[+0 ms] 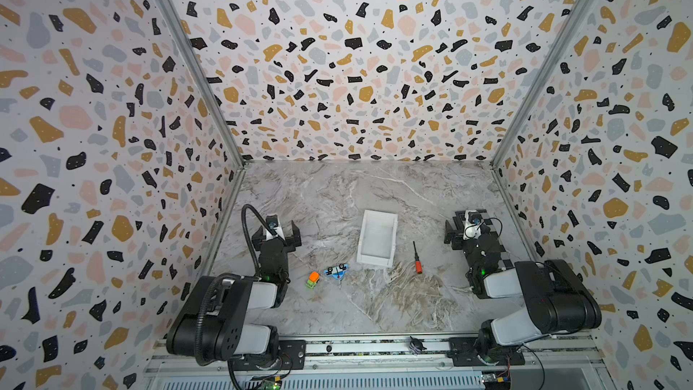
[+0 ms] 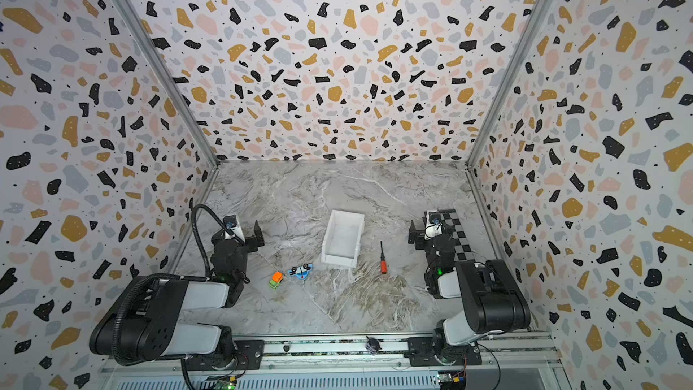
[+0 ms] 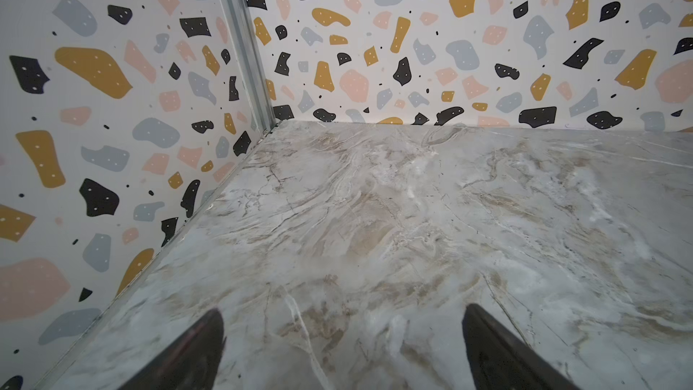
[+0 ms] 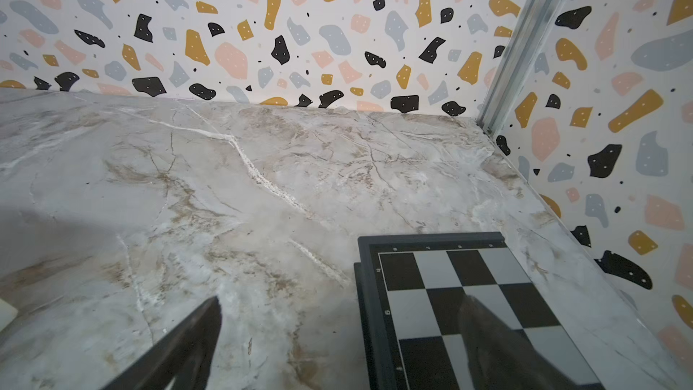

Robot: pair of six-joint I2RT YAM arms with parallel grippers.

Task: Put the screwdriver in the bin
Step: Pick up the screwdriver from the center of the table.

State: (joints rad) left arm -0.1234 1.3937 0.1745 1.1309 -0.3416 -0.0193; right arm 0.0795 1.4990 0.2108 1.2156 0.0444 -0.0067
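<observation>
The screwdriver (image 1: 417,258) (image 2: 383,260), with a red-orange handle and a thin black shaft, lies on the marble table just right of the bin. The bin (image 1: 377,238) (image 2: 342,240), a shallow white tray, stands near the middle with nothing in it. My left gripper (image 1: 277,236) (image 2: 240,236) (image 3: 343,311) is open over bare marble near the left wall, far from the screwdriver. My right gripper (image 1: 470,228) (image 2: 431,232) (image 4: 340,299) is open at the right, one finger over a chequered board, a short way right of the screwdriver. Neither wrist view shows the screwdriver, but a corner of the bin shows at the left edge of the right one.
An orange-and-green toy car (image 1: 312,280) (image 2: 276,280) and a blue toy (image 1: 336,270) (image 2: 300,270) lie left of the bin's near end. The black-and-white chequered board (image 4: 468,294) (image 2: 461,238) lies under the right arm by the right wall. Patterned walls close in three sides.
</observation>
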